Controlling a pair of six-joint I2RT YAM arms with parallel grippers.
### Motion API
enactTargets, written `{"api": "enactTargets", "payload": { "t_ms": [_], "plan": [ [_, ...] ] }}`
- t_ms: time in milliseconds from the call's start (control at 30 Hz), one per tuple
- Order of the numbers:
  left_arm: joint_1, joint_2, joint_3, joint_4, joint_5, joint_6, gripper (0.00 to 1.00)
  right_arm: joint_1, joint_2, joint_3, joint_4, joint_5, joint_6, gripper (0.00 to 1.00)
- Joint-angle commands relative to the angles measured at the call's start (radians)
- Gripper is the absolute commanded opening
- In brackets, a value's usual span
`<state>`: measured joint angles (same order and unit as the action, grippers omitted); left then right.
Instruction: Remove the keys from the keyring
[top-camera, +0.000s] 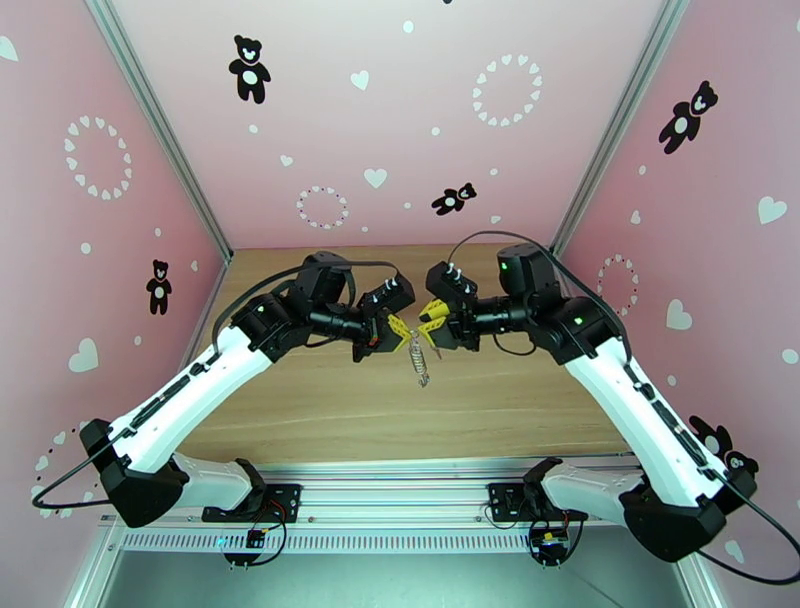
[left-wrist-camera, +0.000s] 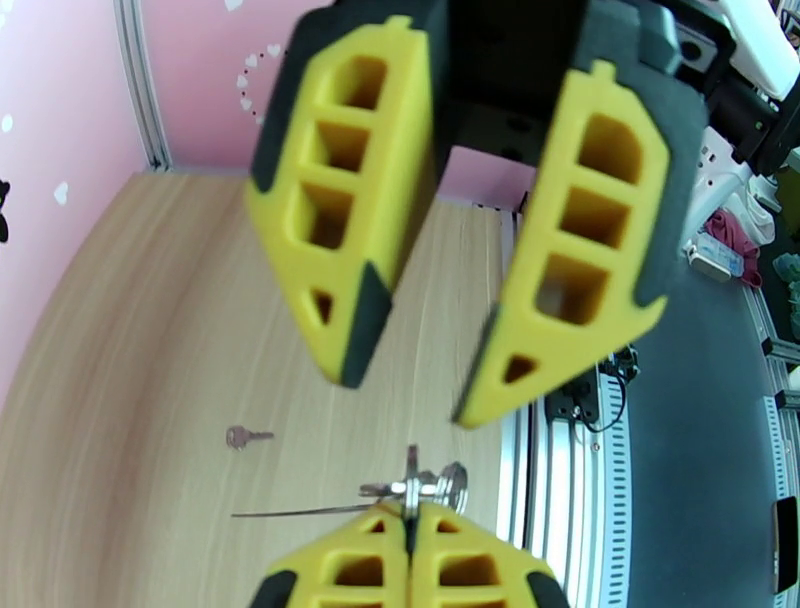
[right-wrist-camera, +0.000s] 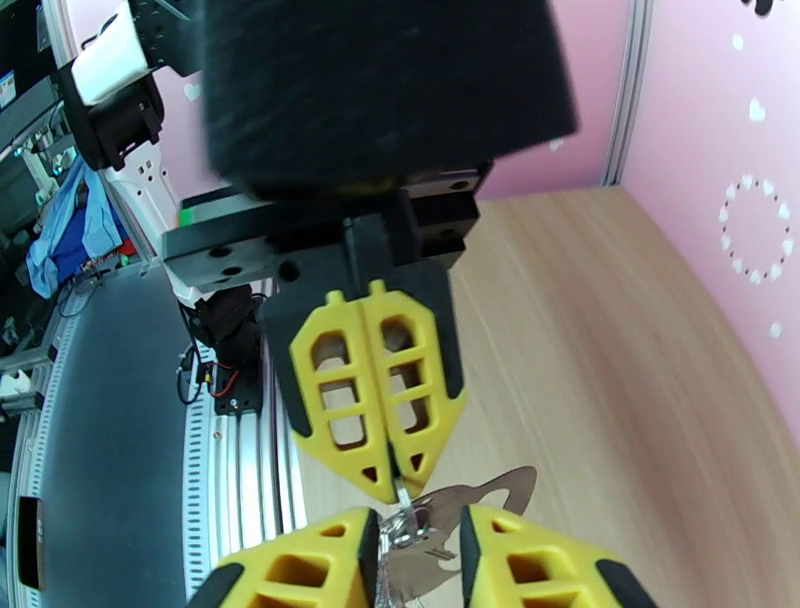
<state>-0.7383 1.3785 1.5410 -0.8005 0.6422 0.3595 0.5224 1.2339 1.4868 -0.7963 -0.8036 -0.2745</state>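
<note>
1. Left gripper (left-wrist-camera: 410, 512): fingers pressed together, pinching the keyring (left-wrist-camera: 430, 488) by its ring cluster. The keyring is held in the air over the middle of the bench (left-wrist-camera: 150, 330), between the two arms.
2. Right gripper (left-wrist-camera: 408, 400): fingers spread, facing the left gripper, tips just beside the cluster, holding nothing.
3. Loose key (left-wrist-camera: 240, 437): lies flat on the bench, well apart from the keyring; judged already off.
4. Step in hand: probably freeing the second key. The cluster is too small to tell whether that key hangs there.
5. Next move calls for the right fingers to close on the key head alone, then work it off while the left holds firm.
</note>
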Motion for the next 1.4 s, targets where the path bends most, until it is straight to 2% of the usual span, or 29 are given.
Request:
{"api": "enactTargets", "payload": {
  "t_ms": [0, 300, 600, 667, 767, 900, 933, 967, 1067, 1233, 1367],
  "plan": [
    [0.0, 0.0, 0.047, -0.04, -0.008, 0.018, 0.0, 0.001, 0.018, 0.038, -0.045, -0.05, -0.011, 0.24],
    [-0.001, 0.003, 0.067, -0.034, 0.006, 0.011, 0.0, 0.001, 0.035, 0.011, 0.001, -0.144, 0.008, 0.19],
    [-0.006, 0.012, 0.088, -0.037, 0.022, 0.015, 0.0, 0.002, 0.063, 0.015, 0.002, -0.152, 0.004, 0.15],
    [-0.007, 0.014, 0.092, -0.037, 0.02, 0.015, 0.0, 0.001, 0.067, 0.014, 0.005, -0.156, 0.002, 0.06],
    [-0.007, 0.017, 0.097, -0.039, 0.017, 0.016, 0.0, 0.001, 0.064, 0.008, 0.026, -0.162, 0.015, 0.0],
    [-0.007, 0.006, 0.088, -0.023, -0.001, 0.011, 0.0, 0.001, 0.049, -0.006, 0.046, -0.158, 0.027, 0.0],
    [-0.007, -0.002, 0.084, -0.014, -0.008, 0.003, 0.11, 0.001, 0.041, -0.017, 0.065, -0.143, 0.042, 0.0],
    [-0.007, -0.014, 0.078, 0.001, -0.012, -0.006, 0.16, 0.002, 0.027, -0.037, 0.099, -0.125, 0.069, 0.0],
    [-0.005, -0.1, -0.008, 0.129, -0.027, -0.041, 0.24, 0.001, -0.025, -0.111, 0.242, -0.107, 0.173, 0.0],
    [0.014, -0.253, -0.258, 0.469, -0.042, -0.166, 0.26, 0.0, -0.073, -0.188, 0.421, -0.124, 0.317, 0.0],
    [0.016, -0.274, -0.328, 0.581, -0.042, -0.236, 0.29, 0.0, -0.117, -0.255, 0.557, -0.109, 0.401, 0.0]
  ]
}}
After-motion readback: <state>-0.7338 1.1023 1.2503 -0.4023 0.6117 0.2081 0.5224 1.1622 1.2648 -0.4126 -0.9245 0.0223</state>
